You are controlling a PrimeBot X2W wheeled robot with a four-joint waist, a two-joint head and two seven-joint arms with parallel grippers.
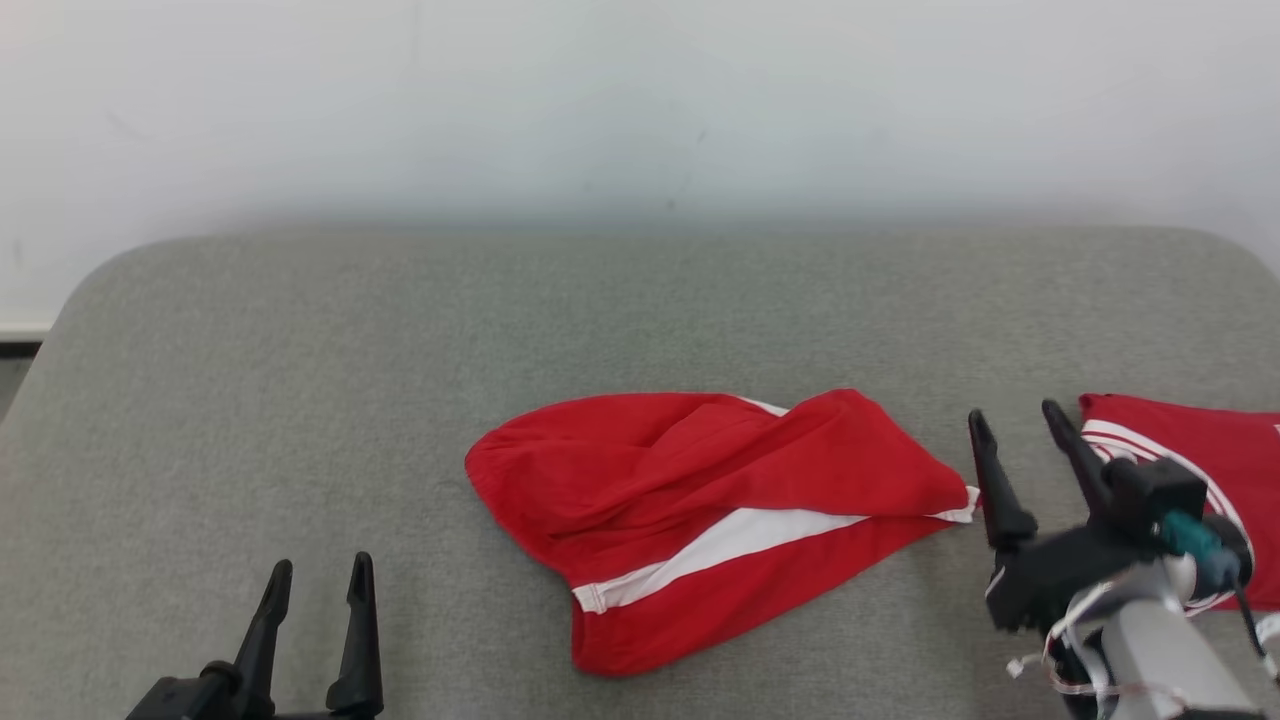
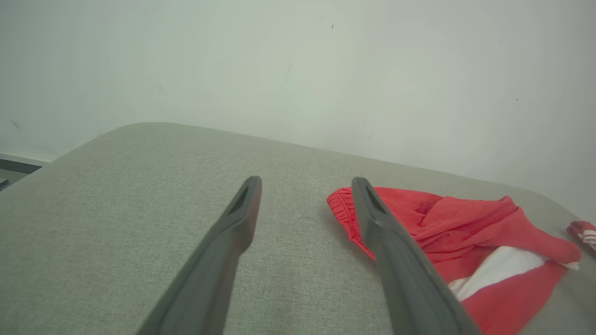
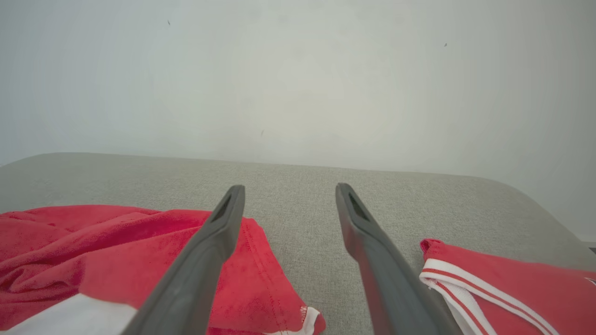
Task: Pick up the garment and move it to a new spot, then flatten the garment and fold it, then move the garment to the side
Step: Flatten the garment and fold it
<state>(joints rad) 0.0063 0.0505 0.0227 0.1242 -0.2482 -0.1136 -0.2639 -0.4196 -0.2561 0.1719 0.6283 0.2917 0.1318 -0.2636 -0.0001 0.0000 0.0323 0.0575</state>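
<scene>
A crumpled red garment with a white stripe [image 1: 700,500] lies on the grey padded surface [image 1: 300,380], near its front middle. It also shows in the left wrist view, the garment [image 2: 470,242] at the right, and in the right wrist view, the garment [image 3: 93,251] at the lower left. My right gripper [image 1: 1010,420] hovers open just right of the garment's right tip, nothing between its fingers. My left gripper [image 1: 320,570] stands open at the lower left, well apart from the cloth.
A second red garment with white trim [image 1: 1200,470] lies at the right edge, behind my right gripper; it appears as the second garment [image 3: 503,293] in the right wrist view. A pale wall [image 1: 640,100] backs the surface. Bare grey padding spreads left and behind.
</scene>
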